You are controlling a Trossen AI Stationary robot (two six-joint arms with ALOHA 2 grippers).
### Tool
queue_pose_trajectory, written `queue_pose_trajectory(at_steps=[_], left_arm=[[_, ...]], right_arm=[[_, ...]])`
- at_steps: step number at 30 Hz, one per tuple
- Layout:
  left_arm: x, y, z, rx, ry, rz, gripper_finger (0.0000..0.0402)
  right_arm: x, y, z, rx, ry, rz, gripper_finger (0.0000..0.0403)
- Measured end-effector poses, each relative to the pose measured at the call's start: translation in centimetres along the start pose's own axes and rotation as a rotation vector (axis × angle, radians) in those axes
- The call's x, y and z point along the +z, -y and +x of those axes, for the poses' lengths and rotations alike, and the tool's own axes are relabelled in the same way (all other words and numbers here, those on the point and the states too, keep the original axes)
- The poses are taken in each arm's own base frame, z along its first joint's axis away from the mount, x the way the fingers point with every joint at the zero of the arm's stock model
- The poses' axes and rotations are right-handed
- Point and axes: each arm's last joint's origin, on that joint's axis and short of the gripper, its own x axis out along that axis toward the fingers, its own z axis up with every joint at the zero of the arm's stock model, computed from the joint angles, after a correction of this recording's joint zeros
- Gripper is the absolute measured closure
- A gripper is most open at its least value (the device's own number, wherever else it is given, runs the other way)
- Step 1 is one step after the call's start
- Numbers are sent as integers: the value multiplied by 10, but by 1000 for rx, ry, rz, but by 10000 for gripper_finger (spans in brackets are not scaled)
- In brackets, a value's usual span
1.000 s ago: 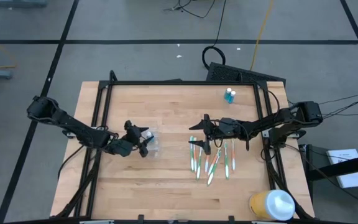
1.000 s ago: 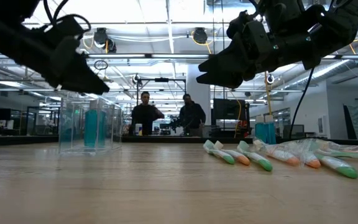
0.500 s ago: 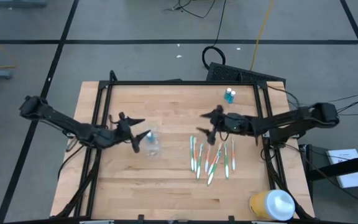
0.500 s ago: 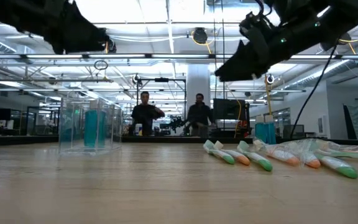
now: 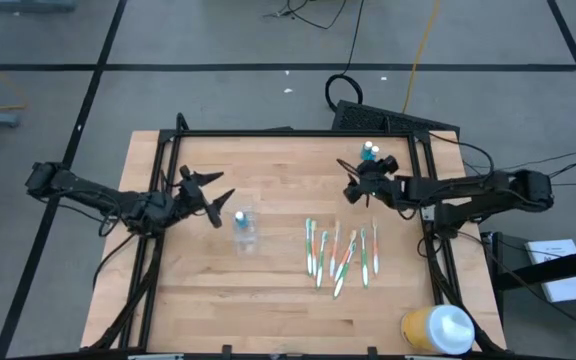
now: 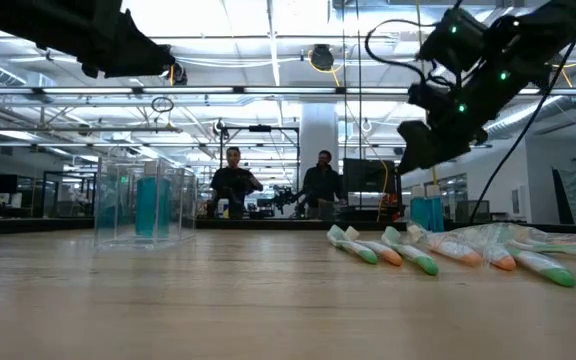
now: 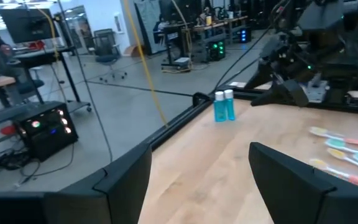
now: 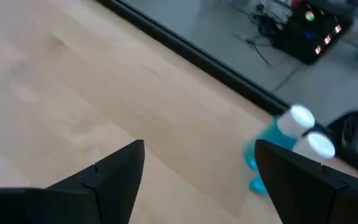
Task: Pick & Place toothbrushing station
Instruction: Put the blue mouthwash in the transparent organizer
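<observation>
A small clear box (image 5: 245,229) stands upright on its base on the wooden table (image 5: 268,290), left of centre; it also shows in the low view (image 6: 143,207). Several green, orange and white toothbrushes (image 5: 339,251) lie flat right of centre. Two blue white-capped tubes (image 5: 369,152) stand at the far right. My left gripper (image 5: 218,200) hovers open, left of the box and above it, empty. My right gripper (image 5: 353,180) hangs open between the toothbrushes and the tubes (image 8: 291,143), holding nothing.
A big yellow container with a white lid (image 5: 438,328) stands at the table's near right corner. A black frame (image 5: 268,133) runs along the far and side edges. People stand in the room beyond the table (image 6: 233,185).
My left gripper has drawn back from the box, rising and going toward the table's left edge; the box stays standing where it was. My right gripper has gone from above the toothbrushes toward the far right, toward the blue tubes, and has tipped down from pointing nearly level.
</observation>
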Motion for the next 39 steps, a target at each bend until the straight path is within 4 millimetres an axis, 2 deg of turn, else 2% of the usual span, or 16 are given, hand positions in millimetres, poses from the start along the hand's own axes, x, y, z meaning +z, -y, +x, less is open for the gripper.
queue_pose_trajectory(at_steps=[4,11,18,26,32,39], left_arm=[[0,-4,3,25,-5,10,123],[-3,-12,10,83,-29,23,123],[-5,-16,13,117,-48,28,123],[-5,-18,14,128,-49,17,123],[-5,-18,14,126,-49,14,123],[-6,-18,14,126,-52,13,123]], right_arm=[[-16,11,13,-54,-32,58,108],[-47,27,24,-75,42,146,108],[-68,39,27,-90,118,110,108],[-75,45,37,-81,124,124,106],[-80,54,48,-150,90,150,90],[-80,61,57,-197,83,176,91]])
